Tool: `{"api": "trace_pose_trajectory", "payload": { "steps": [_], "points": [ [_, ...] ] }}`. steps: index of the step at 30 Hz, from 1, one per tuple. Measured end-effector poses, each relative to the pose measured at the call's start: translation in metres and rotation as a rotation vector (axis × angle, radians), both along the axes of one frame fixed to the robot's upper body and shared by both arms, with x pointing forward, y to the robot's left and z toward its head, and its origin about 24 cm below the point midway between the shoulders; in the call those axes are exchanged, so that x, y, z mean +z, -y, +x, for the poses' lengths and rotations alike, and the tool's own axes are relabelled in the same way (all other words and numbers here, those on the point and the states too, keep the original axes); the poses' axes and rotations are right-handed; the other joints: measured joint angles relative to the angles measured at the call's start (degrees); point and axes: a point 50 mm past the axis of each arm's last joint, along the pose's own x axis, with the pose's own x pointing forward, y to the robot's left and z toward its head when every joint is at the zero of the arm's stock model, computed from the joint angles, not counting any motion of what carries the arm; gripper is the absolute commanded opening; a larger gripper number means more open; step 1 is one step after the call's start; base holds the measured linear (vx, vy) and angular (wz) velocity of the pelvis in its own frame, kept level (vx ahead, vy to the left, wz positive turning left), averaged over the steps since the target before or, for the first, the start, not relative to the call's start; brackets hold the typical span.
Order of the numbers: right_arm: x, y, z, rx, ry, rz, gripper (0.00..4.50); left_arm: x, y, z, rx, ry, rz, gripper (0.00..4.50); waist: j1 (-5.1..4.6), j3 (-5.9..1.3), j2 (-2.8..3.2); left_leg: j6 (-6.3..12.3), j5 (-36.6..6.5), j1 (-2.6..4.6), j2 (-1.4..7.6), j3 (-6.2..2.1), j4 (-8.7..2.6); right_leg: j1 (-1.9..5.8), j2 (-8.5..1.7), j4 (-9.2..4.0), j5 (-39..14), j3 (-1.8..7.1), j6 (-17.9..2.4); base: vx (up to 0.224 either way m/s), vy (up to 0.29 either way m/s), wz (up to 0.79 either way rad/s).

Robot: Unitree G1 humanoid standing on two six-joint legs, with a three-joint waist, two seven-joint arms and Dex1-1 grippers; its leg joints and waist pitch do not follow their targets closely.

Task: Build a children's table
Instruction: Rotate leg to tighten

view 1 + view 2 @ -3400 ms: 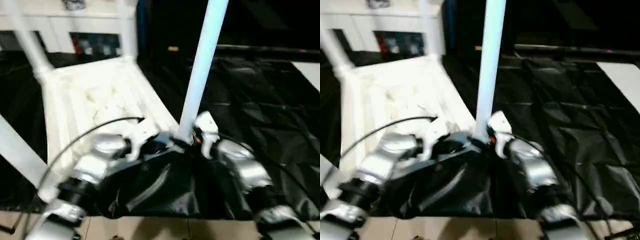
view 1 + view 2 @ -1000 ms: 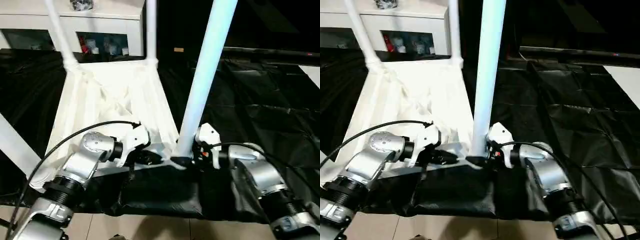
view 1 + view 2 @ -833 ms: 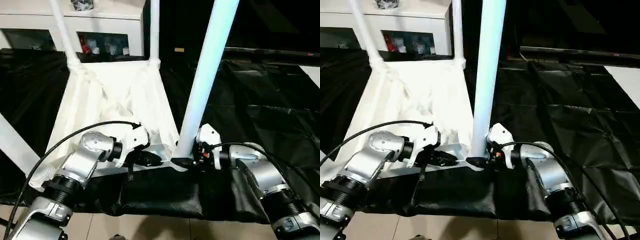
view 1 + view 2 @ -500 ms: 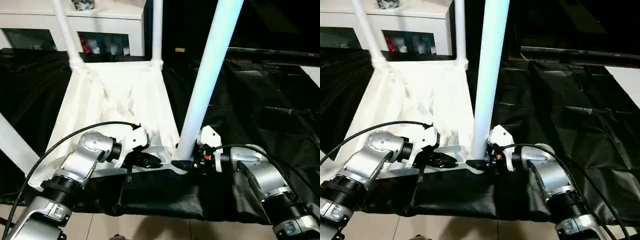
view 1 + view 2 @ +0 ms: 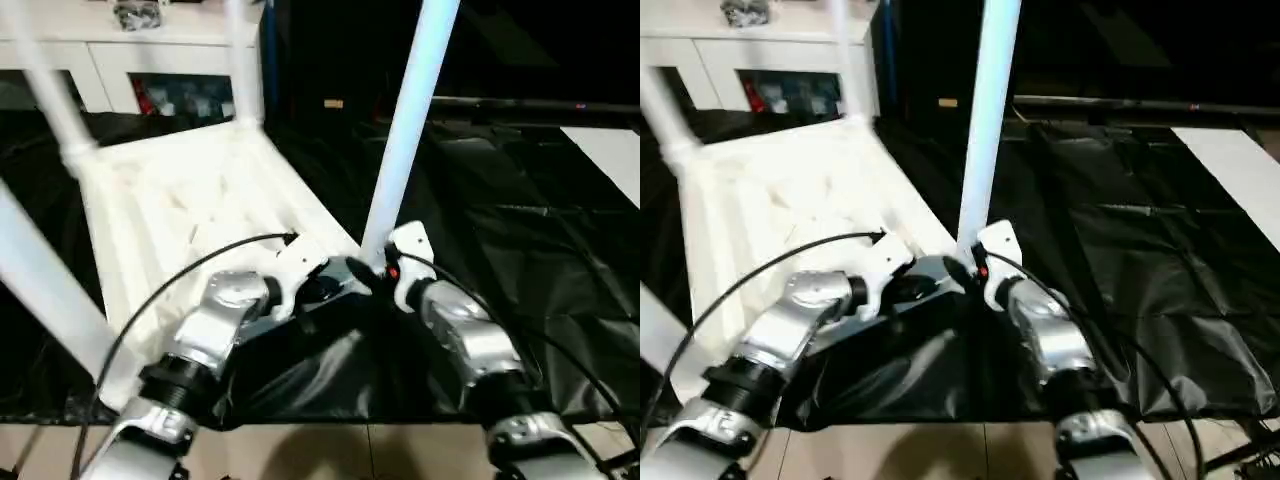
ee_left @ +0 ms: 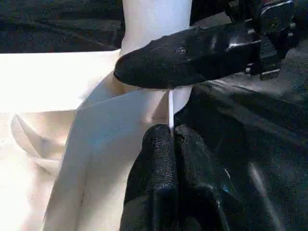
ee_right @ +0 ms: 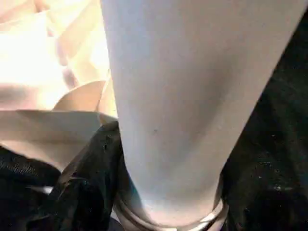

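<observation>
The white plastic table top (image 5: 190, 215) lies ribbed side up on crinkled black sheeting (image 5: 540, 250), tapered tube legs (image 5: 408, 120) standing in its rounded corner sockets, before a white cabinet (image 5: 150, 60). At the near corner, the left hand (image 6: 171, 139) has its fingers pressed together, pinching the top's thin rim. The right hand (image 5: 375, 272) sits against the nearest leg's base; I cannot tell its grip.

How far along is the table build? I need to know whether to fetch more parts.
Done: three legs stand in corner sockets of the upturned table top. In hand: the fourth leg is upright at the near right corner, with the right end effector at its base and the left end effector pinching the rim beside it. Left: confirming it is seated, which can't be seen, then probably flipping the table.
</observation>
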Motion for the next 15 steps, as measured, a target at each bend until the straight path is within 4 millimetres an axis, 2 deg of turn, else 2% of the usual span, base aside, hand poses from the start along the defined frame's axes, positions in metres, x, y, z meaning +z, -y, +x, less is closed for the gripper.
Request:
{"api": "trace_pose_trajectory", "payload": {
  "steps": [3, 5, 7, 9, 15],
  "points": [
    [0.000, 0.000, 0.000, -0.001, 0.000, 0.024, 3.34, 0.000, 0.002, 0.000, -0.006, 0.000, -0.005, 0.00, 0.02, 0.00, 0.00, 0.00, 0.00, 0.01, -0.01, 0.02, 0.00, -0.01, 0.00, 0.00, 0.00, 0.04, 0.00, 0.000, 0.000, 0.00],
    [0.001, 0.001, -0.001, 0.008, -0.003, 0.042, 3.67, 0.001, 0.002, -0.001, -0.022, -0.001, -0.008, 0.00, 0.15, -0.01, 0.01, 0.00, 0.00, 0.00, -0.01, 0.03, 0.00, -0.01, 0.00, 0.00, 0.04, 0.07, -0.05, 0.000, 0.000, 0.00],
    [0.002, 0.004, -0.003, 0.038, 0.001, 0.045, 3.79, 0.001, 0.002, -0.001, -0.037, 0.001, -0.008, 0.00, 0.31, -0.01, 0.02, 0.00, 0.00, -0.07, -0.01, 0.05, 0.00, -0.01, 0.00, 0.00, 0.09, 0.07, -0.09, 0.000, 0.000, 0.00],
    [0.002, 0.014, -0.008, 0.106, 0.011, 0.019, 4.09, 0.002, 0.003, -0.003, -0.073, 0.004, -0.005, 0.00, 0.92, -0.01, 0.02, 0.00, 0.00, -0.10, 0.00, 0.12, -0.03, 0.00, 0.00, 0.01, 0.10, 0.07, -0.09, 0.000, 0.000, 0.00],
    [0.009, 0.041, -0.026, 0.304, 0.014, -0.046, 4.43, 0.006, 0.001, -0.007, -0.177, 0.009, 0.005, 0.00, 2.29, -0.01, 0.15, 0.03, -0.01, -0.12, 0.02, 0.23, -0.17, -0.03, 0.02, 0.04, 0.08, 0.05, -0.20, 0.000, 0.000, 0.00]
  ]
}}
